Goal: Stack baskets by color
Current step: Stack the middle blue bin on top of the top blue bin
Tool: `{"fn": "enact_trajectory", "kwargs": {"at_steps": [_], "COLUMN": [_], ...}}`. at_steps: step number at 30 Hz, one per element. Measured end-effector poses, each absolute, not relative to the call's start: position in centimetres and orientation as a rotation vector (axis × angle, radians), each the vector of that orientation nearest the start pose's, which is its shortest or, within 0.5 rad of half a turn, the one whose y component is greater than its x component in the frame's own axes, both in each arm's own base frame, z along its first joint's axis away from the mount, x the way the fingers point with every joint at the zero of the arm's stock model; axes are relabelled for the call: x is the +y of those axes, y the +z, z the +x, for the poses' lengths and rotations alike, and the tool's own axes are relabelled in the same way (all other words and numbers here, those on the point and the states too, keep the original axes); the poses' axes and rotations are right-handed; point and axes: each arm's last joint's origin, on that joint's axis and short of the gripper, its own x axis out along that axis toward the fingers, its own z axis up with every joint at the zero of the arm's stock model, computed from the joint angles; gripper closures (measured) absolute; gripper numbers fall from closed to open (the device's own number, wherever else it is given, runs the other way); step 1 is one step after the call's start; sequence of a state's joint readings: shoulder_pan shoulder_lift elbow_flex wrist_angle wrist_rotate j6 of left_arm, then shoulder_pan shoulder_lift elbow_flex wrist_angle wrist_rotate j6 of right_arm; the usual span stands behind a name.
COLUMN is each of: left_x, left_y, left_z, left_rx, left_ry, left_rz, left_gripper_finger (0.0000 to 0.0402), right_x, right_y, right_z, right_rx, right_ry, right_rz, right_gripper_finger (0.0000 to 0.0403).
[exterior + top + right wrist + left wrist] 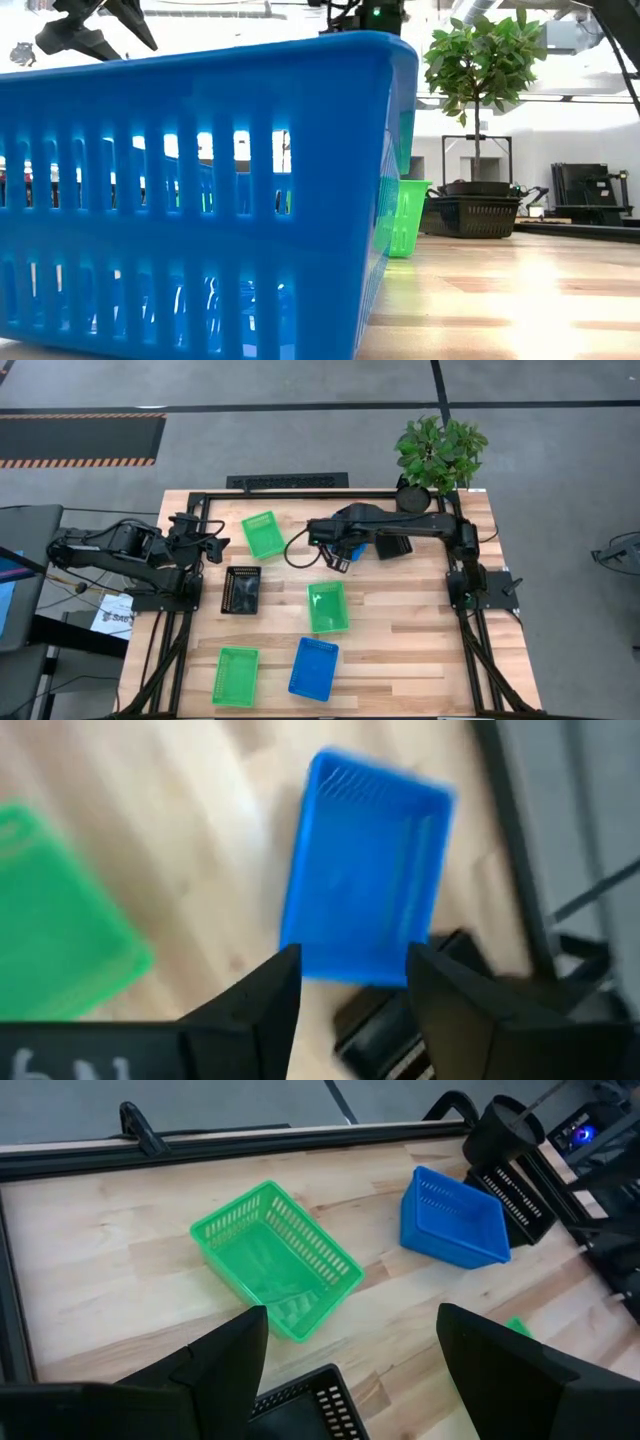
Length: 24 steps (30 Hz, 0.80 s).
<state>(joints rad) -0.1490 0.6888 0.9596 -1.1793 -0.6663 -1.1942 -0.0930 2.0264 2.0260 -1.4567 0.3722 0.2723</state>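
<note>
With my right hand [345, 985] spread apart above the blue plastic mesh basket [365, 910] near the bench's far edge, a hurried descent could knock it sideways.

Bright green baskets [263, 533], blue baskets [314, 666], two black baskets [241, 589], pale striped wood table [420, 650].

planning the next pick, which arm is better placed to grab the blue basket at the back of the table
Right. The right tool hangs open directly over that blue basket, which sits in the middle of its wrist view. The left tool sits open at the table's left edge, farther away, nearer the green basket.
</note>
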Motion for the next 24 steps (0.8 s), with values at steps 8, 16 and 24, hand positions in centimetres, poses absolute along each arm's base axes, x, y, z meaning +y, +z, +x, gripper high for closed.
{"fn": "enact_trajectory", "kwargs": {"at_steps": [8, 16, 24], "left_x": [0.4, 0.4, 0.4], "left_y": [32.3, 32.3, 32.2], "left_z": [9.4, 9.2, 9.3], "left_rx": [0.439, 0.445, 0.445], "left_ry": [0.885, 0.896, 0.896], "left_rz": [-0.738, -0.727, -0.729], "left_gripper_finger": [0.0123, 0.0123, 0.0123], "right_x": [-4.0, -4.3, -4.5], "right_y": [29.3, 23.0, 21.0], "right_z": [38.4, 38.1, 37.7], "right_rx": [1.500, 1.586, 1.621], "right_ry": [-0.548, -0.446, -0.412], "right_rz": [0.025, -0.051, -0.115], "right_gripper_finger": [0.0231, 0.0227, 0.0229]}}
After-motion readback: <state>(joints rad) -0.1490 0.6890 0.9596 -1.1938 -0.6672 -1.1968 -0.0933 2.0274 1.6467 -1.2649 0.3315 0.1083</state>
